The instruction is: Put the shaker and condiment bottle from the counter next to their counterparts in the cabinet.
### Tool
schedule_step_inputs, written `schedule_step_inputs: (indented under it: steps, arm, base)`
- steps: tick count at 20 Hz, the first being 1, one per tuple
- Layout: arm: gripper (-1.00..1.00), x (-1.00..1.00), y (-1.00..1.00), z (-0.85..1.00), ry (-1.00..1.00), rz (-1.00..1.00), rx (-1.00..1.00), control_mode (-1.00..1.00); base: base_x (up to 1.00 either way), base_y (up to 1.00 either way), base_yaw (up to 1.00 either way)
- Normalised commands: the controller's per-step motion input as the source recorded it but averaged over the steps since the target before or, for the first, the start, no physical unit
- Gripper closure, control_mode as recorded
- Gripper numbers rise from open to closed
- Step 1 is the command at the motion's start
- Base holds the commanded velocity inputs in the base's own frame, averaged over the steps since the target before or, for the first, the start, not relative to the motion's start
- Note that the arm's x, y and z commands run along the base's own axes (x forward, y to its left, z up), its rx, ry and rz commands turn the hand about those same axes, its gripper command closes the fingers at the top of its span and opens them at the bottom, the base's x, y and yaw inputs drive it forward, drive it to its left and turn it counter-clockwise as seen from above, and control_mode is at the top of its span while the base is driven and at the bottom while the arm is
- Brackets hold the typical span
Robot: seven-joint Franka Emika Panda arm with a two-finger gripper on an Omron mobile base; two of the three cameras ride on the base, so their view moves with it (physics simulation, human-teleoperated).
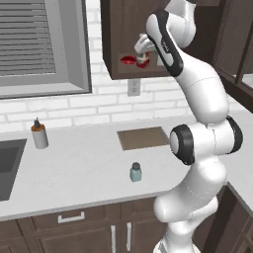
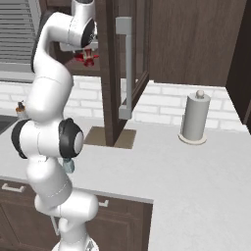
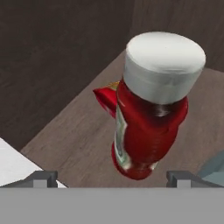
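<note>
The claw (image 3: 111, 179) is released: in the hand view its two fingertips (image 3: 42, 178) stand wide to either side of the condiment bottle (image 3: 146, 118) with clear gaps, so nothing is grasped. The bottle stands on the cabinet shelf (image 3: 74, 140), white cap toward the camera, near the shelf's front edge. Just behind it, touching or nearly so, lies the low red item (image 3: 105, 98) that is one of its counterparts; a pale blue shape at the right edge of that view is probably the second shaker (image 3: 214, 168), though too little shows to be sure.

From the left base view the claw (image 1: 143, 49) sits inside the open cabinet (image 1: 116, 34) with the bottle (image 1: 142, 61) under it and the red item (image 1: 127, 60) alongside.

Judging by this, the bottle is placed and the step in hand is the retreat. To do it well, draw the hand straight back along its own axis, jaws kept wide, so neither finger brushes the cap and tips the bottle off the front edge; clear the cabinet door (image 2: 110, 73) before swinging down.

The shaker (image 1: 136, 172) waits upright on the table (image 1: 84, 163), toward the front edge, ahead of the brown mat (image 1: 143, 138), so that half of the task is not yet done. A pump dispenser (image 1: 39, 134) stands well apart at the left, beside the sink.
</note>
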Motion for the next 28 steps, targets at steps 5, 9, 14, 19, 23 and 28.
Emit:
schedule_step_inputs:
  steps: [5, 9, 14, 19, 23, 28]
  arm:
    - [-1.0, -0.4, 0.0, -0.19, -0.15, 0.02, 0.0, -1.0]
    - [-1.0, -0.39, 0.0, -0.15, -0.14, 0.0, 0.0, -1.0]
    - [-1.0, -0.42, -0.01, -0.09, -0.13, 0.0, 0.0, -1.0]
    - [-1.0, -0.5, -0.14, 0.0, -0.03, 0.0, 0.03, -1.0]
    - [-1.0, -0.67, -0.17, 0.0, 0.0, -0.05, 0.08, -1.0]
    - [-1.0, -0.89, -0.08, -0.02, -0.02, -0.09, 0.06, -1.0]
  base:
    - [0.0, 0.0, 0.0]
    - [0.0, 0.0, 0.0]
    - [0.0, 0.0, 0.0]
    - [0.0, 0.0, 0.0]
    - [0.0, 0.0, 0.0]
    - [0.0, 0.0, 0.0]
